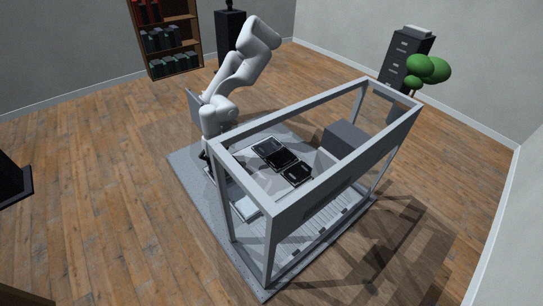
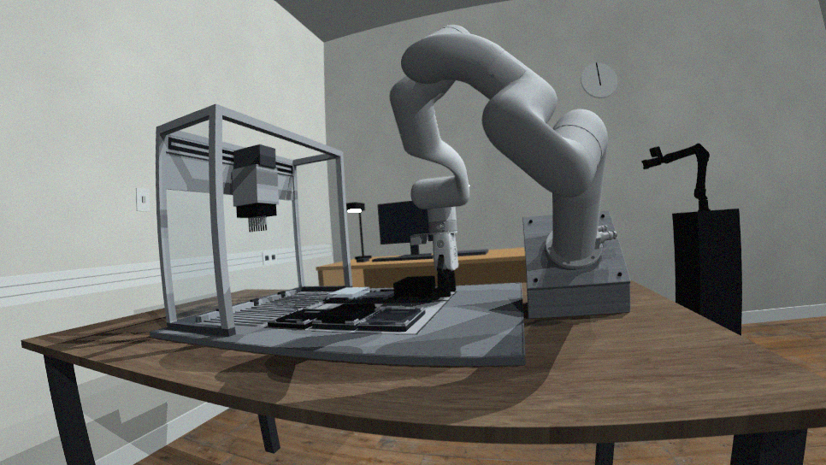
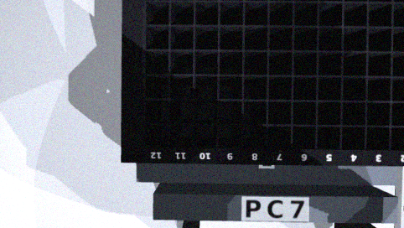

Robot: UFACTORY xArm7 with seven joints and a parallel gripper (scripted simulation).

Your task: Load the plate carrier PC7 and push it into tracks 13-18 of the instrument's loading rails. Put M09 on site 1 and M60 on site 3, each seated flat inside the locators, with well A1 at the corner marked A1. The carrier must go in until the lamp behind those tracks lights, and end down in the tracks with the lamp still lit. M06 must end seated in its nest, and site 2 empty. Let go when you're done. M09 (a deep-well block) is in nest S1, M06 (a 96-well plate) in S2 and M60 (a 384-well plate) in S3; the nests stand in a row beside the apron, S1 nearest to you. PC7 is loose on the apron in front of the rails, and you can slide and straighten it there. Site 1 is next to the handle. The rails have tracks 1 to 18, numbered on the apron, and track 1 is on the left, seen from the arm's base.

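The carrier PC7 lies on the apron; its handle with the label PC7 [image 3: 274,208] fills the bottom of the wrist view. A black deep-well block, M09 [image 3: 268,80], sits on the site next to the handle, its column numbers along the near edge. It also shows in the exterior view [image 2: 413,286]. A white plate [image 2: 352,291] lies further along the carrier, towards the rails. My gripper [image 3: 271,225] is open and hangs low just at the near side of the handle; only its two dark fingertips show, with nothing between them. It also shows in the exterior view [image 2: 445,281].
Three nests stand in a row beside the apron [image 1: 281,158]; the middle one holds a dark plate. The instrument's grey frame [image 1: 315,152] stands over the rails [image 1: 303,228], with a pipetting head [image 2: 254,187] hanging inside. The arm's base block [image 2: 575,277] is behind the gripper.
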